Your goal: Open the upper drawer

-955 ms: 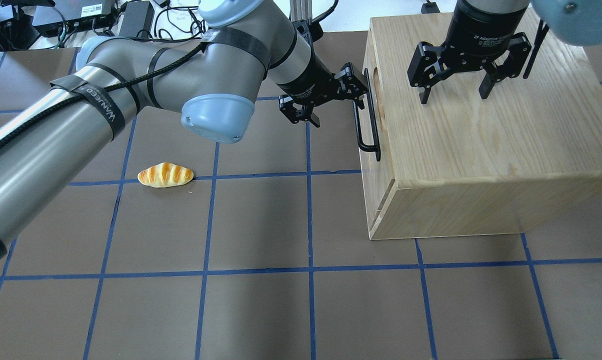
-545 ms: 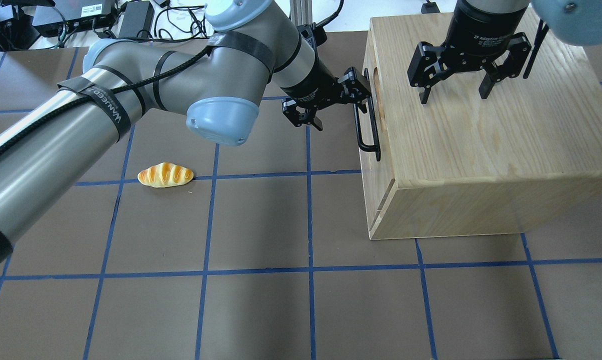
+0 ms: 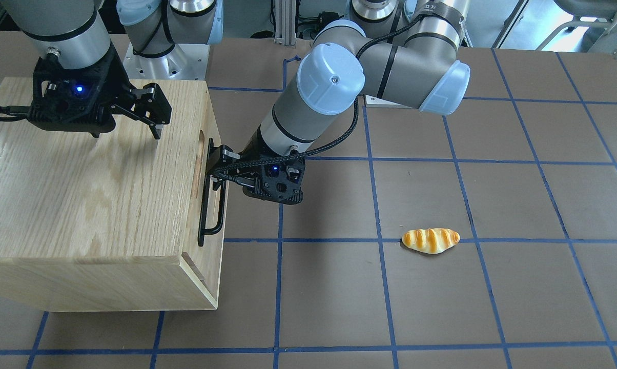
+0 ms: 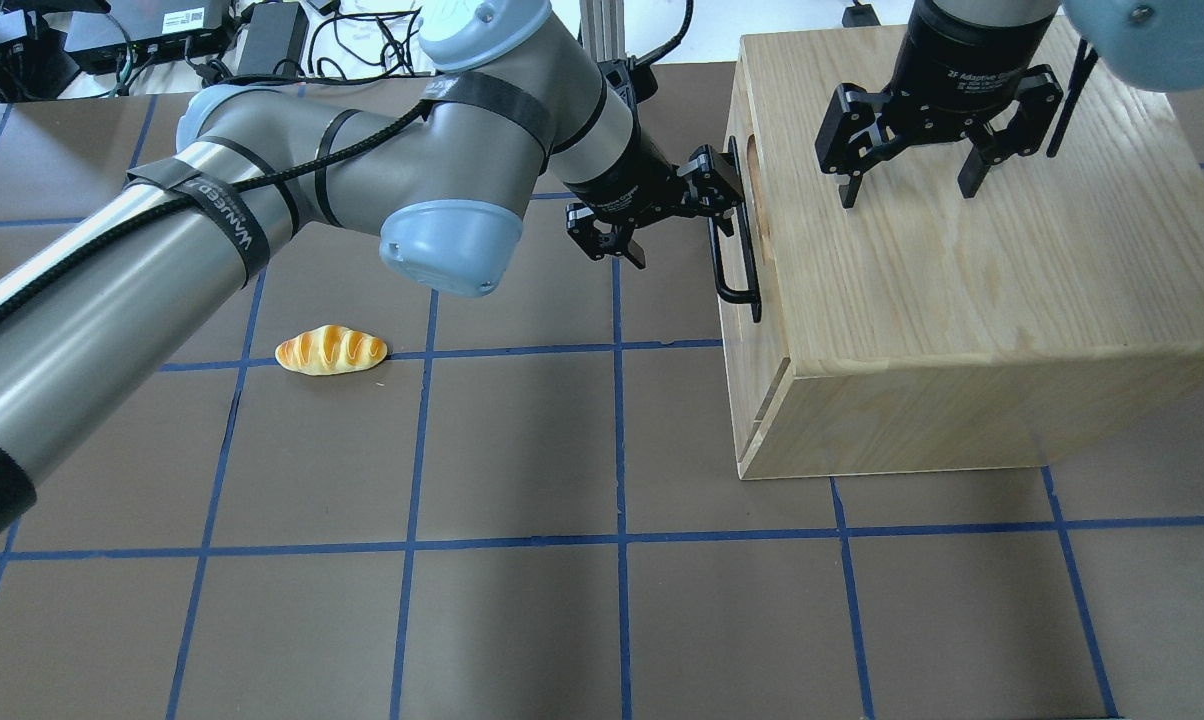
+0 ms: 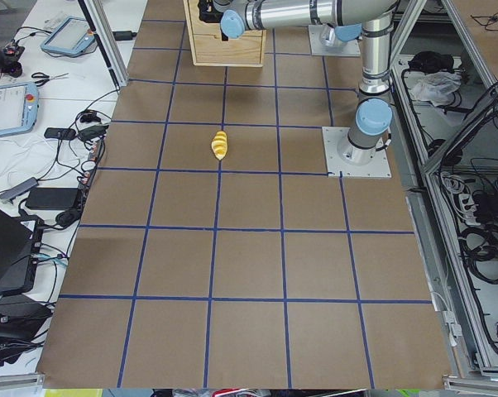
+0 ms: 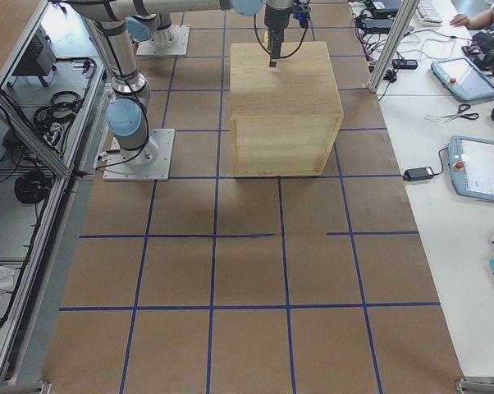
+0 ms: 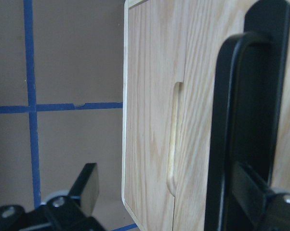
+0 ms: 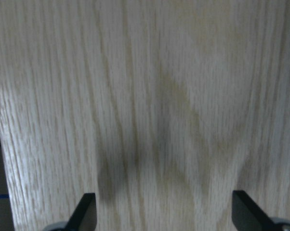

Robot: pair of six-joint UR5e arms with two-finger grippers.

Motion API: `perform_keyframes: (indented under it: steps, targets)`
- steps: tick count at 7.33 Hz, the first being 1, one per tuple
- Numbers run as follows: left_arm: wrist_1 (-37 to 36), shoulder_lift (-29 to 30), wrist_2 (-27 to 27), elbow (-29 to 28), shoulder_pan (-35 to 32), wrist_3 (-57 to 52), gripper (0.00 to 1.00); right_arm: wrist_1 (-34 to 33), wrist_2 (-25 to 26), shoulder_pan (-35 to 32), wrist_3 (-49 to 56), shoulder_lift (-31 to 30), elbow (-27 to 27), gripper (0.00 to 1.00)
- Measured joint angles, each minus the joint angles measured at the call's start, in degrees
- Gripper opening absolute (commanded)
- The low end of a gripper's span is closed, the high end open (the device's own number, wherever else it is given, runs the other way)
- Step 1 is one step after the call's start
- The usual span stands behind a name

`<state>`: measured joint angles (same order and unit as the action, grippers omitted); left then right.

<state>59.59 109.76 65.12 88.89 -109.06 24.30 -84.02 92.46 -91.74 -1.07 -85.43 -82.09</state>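
The upper drawer (image 7: 198, 96) is closed, flush in the front of the oak cabinet (image 4: 962, 280). Its black bar handle (image 4: 737, 250) and the oval slot (image 4: 752, 160) face my left arm. My left gripper (image 4: 682, 215) is open at the handle's far end. In the left wrist view the handle (image 7: 227, 120) stands just inside the right finger (image 7: 260, 202), and the other finger (image 7: 85, 190) is well apart. My right gripper (image 4: 909, 190) is open and empty, with its fingertips just over the cabinet's top (image 8: 154, 96).
A toy bread roll (image 4: 331, 350) lies on the brown table left of the cabinet, but right of it in the front-facing view (image 3: 430, 240). Cables and electronics (image 4: 162, 30) sit beyond the table's far left edge. The cabinet (image 6: 284, 90) stands close to the right arm's base.
My left arm has barely moved, with the open gripper still at the handle's far end. The right gripper, the drawer and the bread have not moved.
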Motion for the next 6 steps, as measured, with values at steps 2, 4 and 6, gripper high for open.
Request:
perform_keyframes:
  steps: [2,4,6]
  targets:
    - [0.1,-0.3,1.4,0.1,0.1,-2.6,1.00,0.0,0.0,0.0,-0.1,0.0,0.0,1.00]
    - [0.1,-0.4,2.7,0.2,0.3,-3.5,1.00,0.0,0.0,0.0,-0.1,0.0,0.0,1.00]
    - [0.6,-0.6,5.2,0.2,0.4,-5.4,1.00,0.0,0.0,0.0,0.0,0.0,0.0,1.00]
